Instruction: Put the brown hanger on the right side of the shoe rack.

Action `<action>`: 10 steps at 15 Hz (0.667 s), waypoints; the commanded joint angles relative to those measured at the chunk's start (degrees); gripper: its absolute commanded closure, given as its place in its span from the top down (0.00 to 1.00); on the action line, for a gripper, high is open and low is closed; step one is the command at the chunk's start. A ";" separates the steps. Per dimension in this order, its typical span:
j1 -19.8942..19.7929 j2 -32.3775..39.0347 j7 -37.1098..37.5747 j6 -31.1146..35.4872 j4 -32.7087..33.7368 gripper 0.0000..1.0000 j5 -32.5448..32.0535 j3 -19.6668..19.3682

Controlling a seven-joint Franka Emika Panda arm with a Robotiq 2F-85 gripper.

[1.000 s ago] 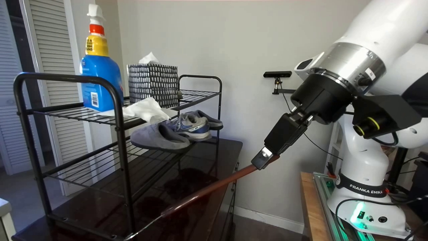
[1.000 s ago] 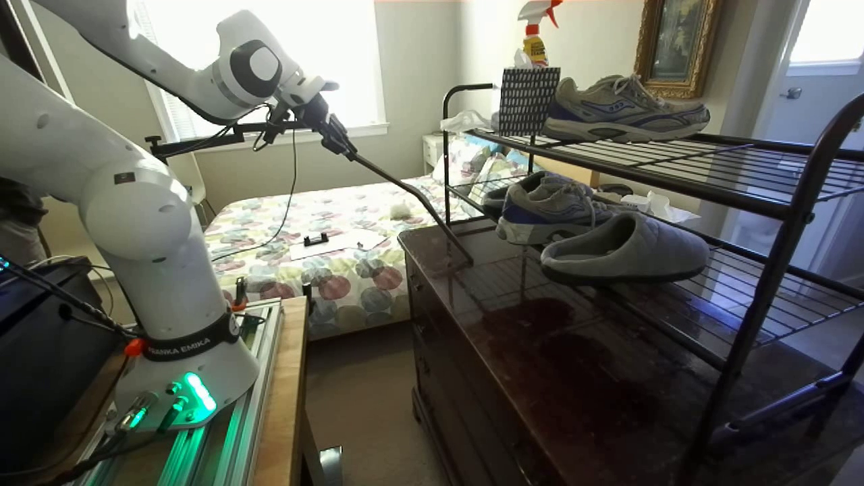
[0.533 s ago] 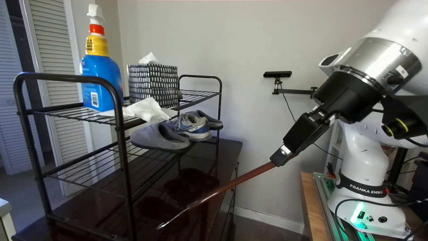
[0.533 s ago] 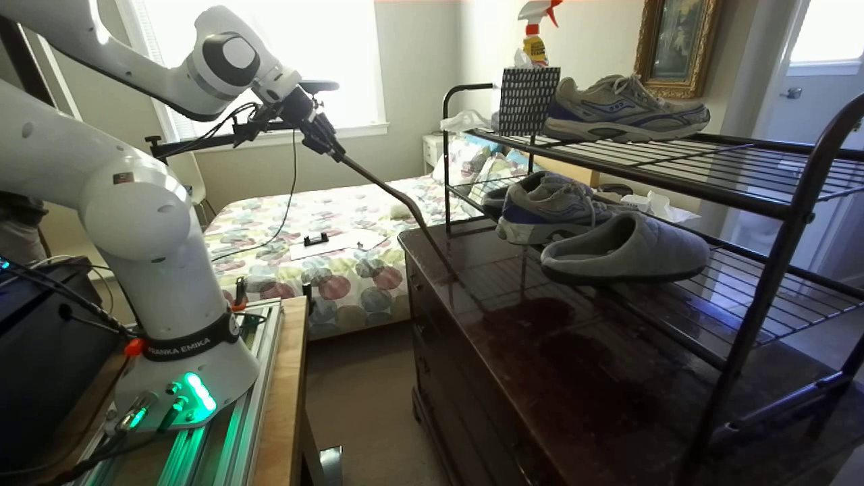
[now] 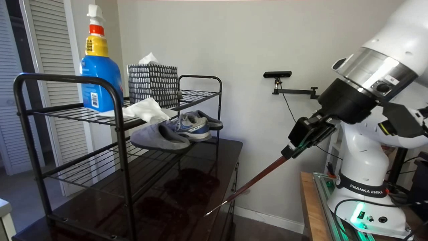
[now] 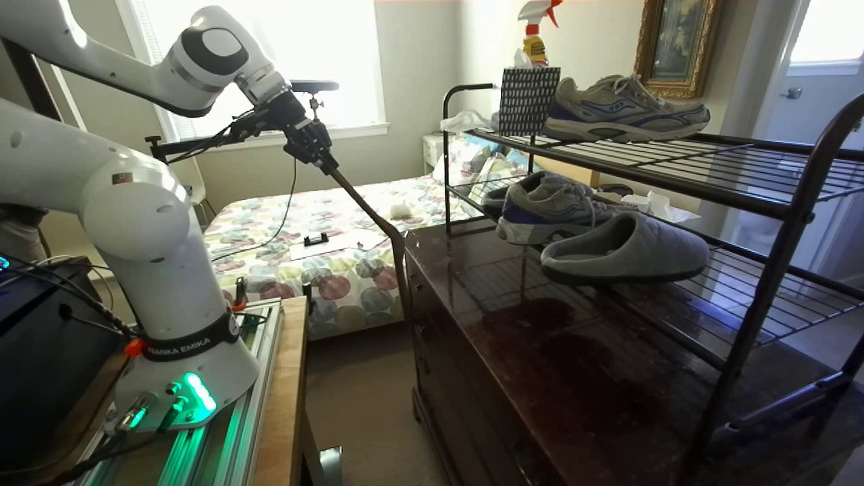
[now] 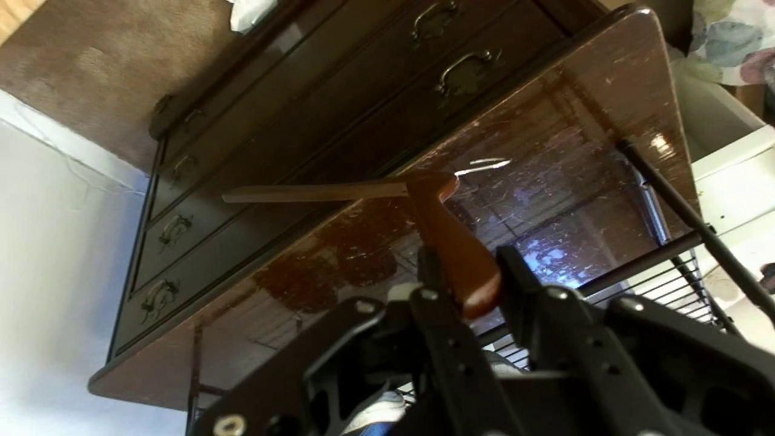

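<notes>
The brown hanger (image 5: 255, 180) hangs at a slant from my gripper (image 5: 289, 152), which is shut on one end of it. In the wrist view the rounded hanger end (image 7: 466, 272) sits between both black fingers (image 7: 517, 275). Its free end points down, near the cabinet's corner in an exterior view (image 6: 403, 270); whether it touches there I cannot tell. The black shoe rack (image 5: 125, 167) stands on the cabinet, apart from hanger and gripper. Its wire shelves and side rail (image 6: 763, 290) show in both exterior views.
The glossy dark cabinet (image 6: 486, 337) carries the rack. Grey slippers (image 6: 628, 253) and a sneaker (image 6: 540, 216) occupy the lower shelf. Up top are a sneaker (image 6: 624, 115), a tissue box (image 5: 152, 85) and a blue spray bottle (image 5: 100, 80). A bed (image 6: 324, 250) lies behind.
My gripper has drawn back from the rack toward the robot base with the hanger still in it. The hanger now slopes more steeply, its free end moved away from the rack.
</notes>
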 commanded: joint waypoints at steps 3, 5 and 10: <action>-6.25 1.89 -1.94 -0.53 1.42 0.07 -1.73 -2.79; -9.16 3.40 -3.94 -0.87 3.07 0.07 -3.16 -3.81; -14.86 10.68 -13.50 -0.82 10.67 0.07 -6.25 -7.12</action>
